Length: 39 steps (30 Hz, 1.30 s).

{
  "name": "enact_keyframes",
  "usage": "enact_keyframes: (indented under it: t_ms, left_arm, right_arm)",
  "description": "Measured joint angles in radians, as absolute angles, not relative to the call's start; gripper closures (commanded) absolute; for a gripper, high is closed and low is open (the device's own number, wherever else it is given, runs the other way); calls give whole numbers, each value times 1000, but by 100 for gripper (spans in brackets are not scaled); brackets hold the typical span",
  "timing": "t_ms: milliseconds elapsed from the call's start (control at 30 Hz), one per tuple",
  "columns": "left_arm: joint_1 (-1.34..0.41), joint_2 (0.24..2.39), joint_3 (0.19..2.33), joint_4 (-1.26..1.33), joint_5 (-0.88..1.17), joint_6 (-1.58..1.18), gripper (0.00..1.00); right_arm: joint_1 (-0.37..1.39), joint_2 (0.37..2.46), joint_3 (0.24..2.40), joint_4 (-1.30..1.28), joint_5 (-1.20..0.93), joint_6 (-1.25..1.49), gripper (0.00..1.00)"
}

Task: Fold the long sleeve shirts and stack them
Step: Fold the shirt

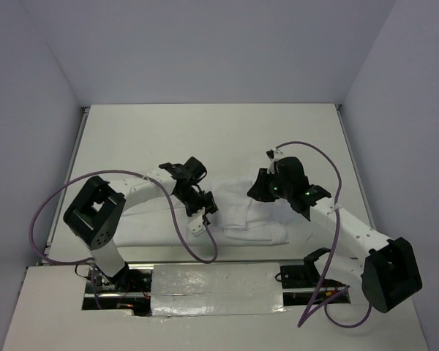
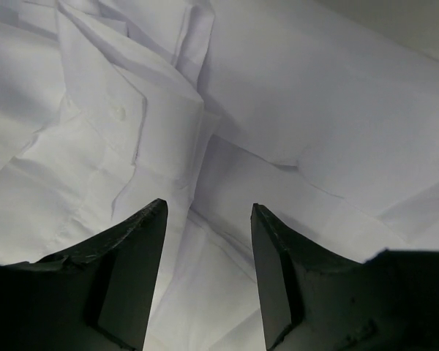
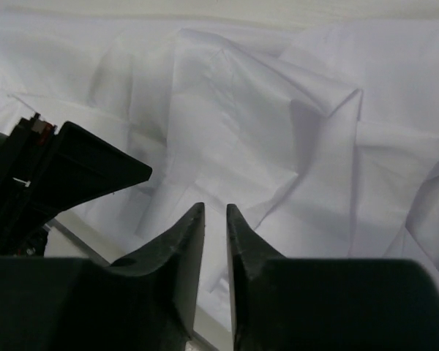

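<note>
We find the shirt lying on the table close to its near edge, about midway between the left and right edges. The left gripper hangs over the shirt's middle. The right gripper hangs over its back right part, and the two are near each other but apart.

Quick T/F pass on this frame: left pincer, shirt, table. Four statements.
1. The left pincer's jaws stand apart with nothing between them. True.
2. The long sleeve shirt is blue. False: it is plain white.
3. The shirt lies wrinkled on the white table. True.
4. Folded shirts are stacked at the table's far edge. False: only one shirt shows, toward the near edge.
</note>
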State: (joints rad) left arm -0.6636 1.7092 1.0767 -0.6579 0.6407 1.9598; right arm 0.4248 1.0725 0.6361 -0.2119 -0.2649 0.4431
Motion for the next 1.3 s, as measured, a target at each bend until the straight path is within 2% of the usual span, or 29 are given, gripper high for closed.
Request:
enact_keyframes:
  t_ms: [167, 233, 467, 600, 800, 833, 900, 933, 1033, 1200, 1300]
  left_arm:
    - [-661, 1677, 1071, -611, 642, 1931, 37]
    - [-653, 1668, 1078, -590, 658, 1861, 37]
    - [-570, 1654, 1188, -495, 706, 1373, 38]
    - [-486, 1628, 1192, -427, 687, 1079, 37]
    - [-259, 1558, 1124, -397, 631, 821, 34]
    - [-215, 1544, 1113, -405, 621, 808, 32]
    - [-112, 1527, 1099, -432, 599, 800, 31]
    - [-55, 1525, 1097, -451, 587, 797, 31]
    - [101, 1534, 1100, -507, 532, 785, 31]
    - [328, 1598, 1129, -590, 514, 783, 29]
    - [409, 1628, 1139, -620, 505, 791, 29]
  right_arm:
    - [487, 1136, 640, -186, -276, 437, 89]
    - [496, 1152, 640, -187, -270, 442, 89]
    - [498, 1199, 640, -187, -187, 484, 93]
    - [498, 1278, 643, -186, -106, 518, 100]
    - [498, 1401, 677, -207, -45, 535, 100]
    - [498, 1396, 683, -215, -36, 534, 98]
    - [498, 1368, 697, -239, -22, 535, 77]
    - [498, 1342, 706, -261, -12, 537, 60]
    - [498, 1217, 733, -344, 20, 548, 40]
    - [497, 983, 723, -484, 40, 639, 35]
    - [492, 898, 662, -572, 27, 715, 28]
